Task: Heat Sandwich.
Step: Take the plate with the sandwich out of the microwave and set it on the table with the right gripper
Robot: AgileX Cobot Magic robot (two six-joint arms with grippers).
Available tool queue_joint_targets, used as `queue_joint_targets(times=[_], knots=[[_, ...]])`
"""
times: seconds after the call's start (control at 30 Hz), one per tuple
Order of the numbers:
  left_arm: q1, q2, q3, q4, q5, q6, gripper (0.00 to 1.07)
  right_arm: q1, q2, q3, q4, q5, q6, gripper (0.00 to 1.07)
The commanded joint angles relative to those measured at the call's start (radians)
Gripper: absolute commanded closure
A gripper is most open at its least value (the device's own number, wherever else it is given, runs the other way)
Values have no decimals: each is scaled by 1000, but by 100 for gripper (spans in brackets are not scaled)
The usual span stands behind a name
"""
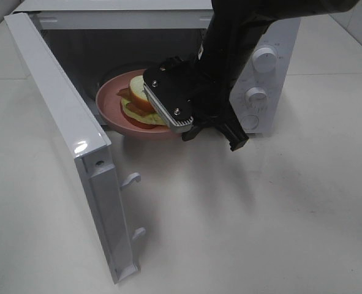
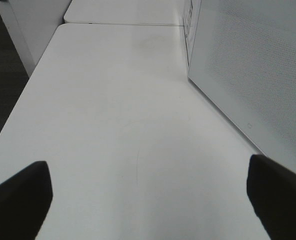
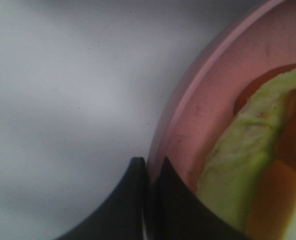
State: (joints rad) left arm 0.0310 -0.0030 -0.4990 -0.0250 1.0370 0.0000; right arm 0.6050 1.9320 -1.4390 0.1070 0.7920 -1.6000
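The sandwich [image 1: 138,101], pale bread with green and red layers, lies on a round pink plate [image 1: 110,101] at the mouth of the open microwave's cavity [image 1: 107,55]. My right gripper [image 1: 190,128] reaches in from the right and is shut on the plate's near rim. The right wrist view shows its black fingertips [image 3: 137,175] pinching the pink plate's rim [image 3: 188,105], with the sandwich [image 3: 238,170] close beside them. My left gripper [image 2: 150,192] is open over bare table, holding nothing, and does not show in the exterior high view.
The microwave door [image 1: 64,122] swings out to the left, with latch hooks [image 1: 131,179] on its end. White knobs [image 1: 264,59] sit on the panel at right. In the left wrist view, the microwave's white side wall [image 2: 248,65] stands beside the table [image 2: 127,100].
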Motion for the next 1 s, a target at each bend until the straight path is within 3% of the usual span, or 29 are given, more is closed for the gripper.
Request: queue_joint_targets(times=[0.03,1.0], knots=[[4,-23,5,-2,-10,0,5,4,-47,36,6,-35,-17,107],[4,-23,5,-2,-10,0,5,4,-403,437,-1,-82,81,107]])
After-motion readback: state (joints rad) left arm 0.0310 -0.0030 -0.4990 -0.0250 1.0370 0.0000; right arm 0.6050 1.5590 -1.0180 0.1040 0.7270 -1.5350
